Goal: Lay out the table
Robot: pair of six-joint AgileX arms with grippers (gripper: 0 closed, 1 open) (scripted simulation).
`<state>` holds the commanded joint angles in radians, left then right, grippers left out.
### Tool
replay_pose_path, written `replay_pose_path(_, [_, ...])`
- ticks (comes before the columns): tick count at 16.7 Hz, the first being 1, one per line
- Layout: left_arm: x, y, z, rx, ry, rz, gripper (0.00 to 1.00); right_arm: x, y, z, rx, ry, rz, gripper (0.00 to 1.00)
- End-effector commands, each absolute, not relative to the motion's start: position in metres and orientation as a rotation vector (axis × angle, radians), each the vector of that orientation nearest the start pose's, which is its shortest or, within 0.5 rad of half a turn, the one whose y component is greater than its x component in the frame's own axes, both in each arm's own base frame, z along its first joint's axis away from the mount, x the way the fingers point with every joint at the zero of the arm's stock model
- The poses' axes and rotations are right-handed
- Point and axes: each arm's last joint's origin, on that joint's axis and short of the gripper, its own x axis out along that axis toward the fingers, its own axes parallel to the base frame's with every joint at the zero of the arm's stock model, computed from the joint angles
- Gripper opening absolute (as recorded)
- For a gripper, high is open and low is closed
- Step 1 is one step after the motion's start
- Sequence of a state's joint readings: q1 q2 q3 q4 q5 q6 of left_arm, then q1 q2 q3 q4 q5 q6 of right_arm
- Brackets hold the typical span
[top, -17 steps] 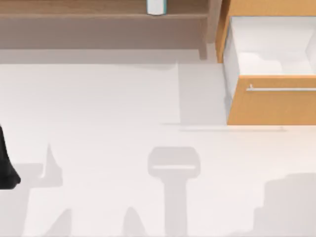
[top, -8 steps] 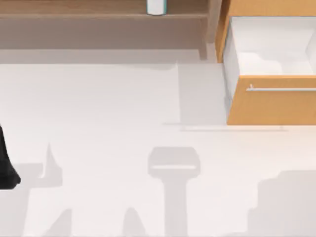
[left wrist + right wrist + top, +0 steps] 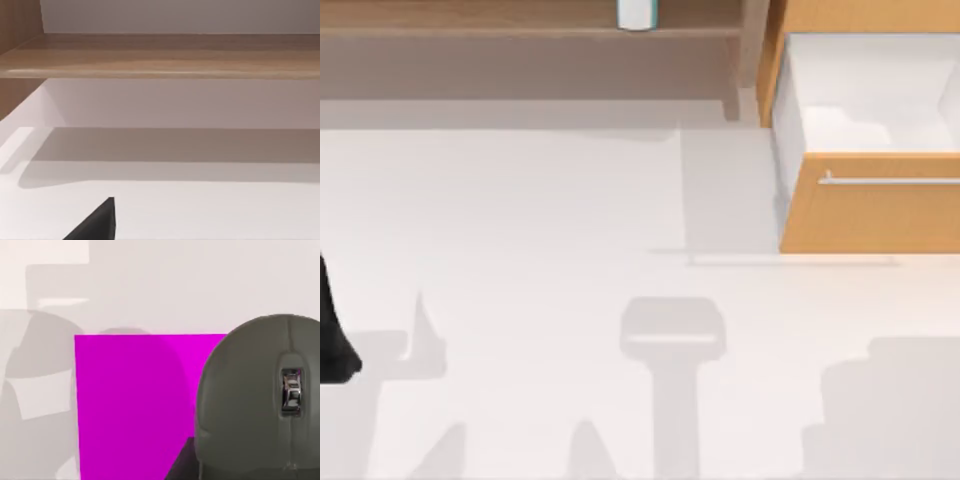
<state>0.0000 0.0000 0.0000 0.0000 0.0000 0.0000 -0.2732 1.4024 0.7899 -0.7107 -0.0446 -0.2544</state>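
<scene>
The table [image 3: 520,220] is a broad off-white surface with soft shadows across it. In the right wrist view a grey mouse [image 3: 250,390] with a silver scroll wheel sits very close to the camera. My right gripper [image 3: 235,472] is shut on it, and one dark finger [image 3: 181,462] shows beside it. Below the mouse a magenta mat [image 3: 130,405] lies flat on the table. My left arm [image 3: 332,340] stays parked at the table's left edge, and a black part of the left gripper [image 3: 97,222] shows in the left wrist view.
A brown wooden shelf [image 3: 520,40] runs along the back and holds a white cup [image 3: 636,14]. At the back right stands an orange drawer unit [image 3: 870,215] with its white drawer pulled open and a silver bar handle [image 3: 890,181].
The large shadow at the top view's bottom right has spread leftward. The left arm has not moved.
</scene>
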Motion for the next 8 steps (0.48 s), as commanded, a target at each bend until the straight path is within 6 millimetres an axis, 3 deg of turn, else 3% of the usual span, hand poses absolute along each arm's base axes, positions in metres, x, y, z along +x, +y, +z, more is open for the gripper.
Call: replay_pose_path(8, [0.1057, -0.0012, 0.16, 0.0, 0.0, 0.0, 1.0, 0.2327, -0.0632, 0.1681, -0.007, 1.324, -0.026, 0.0])
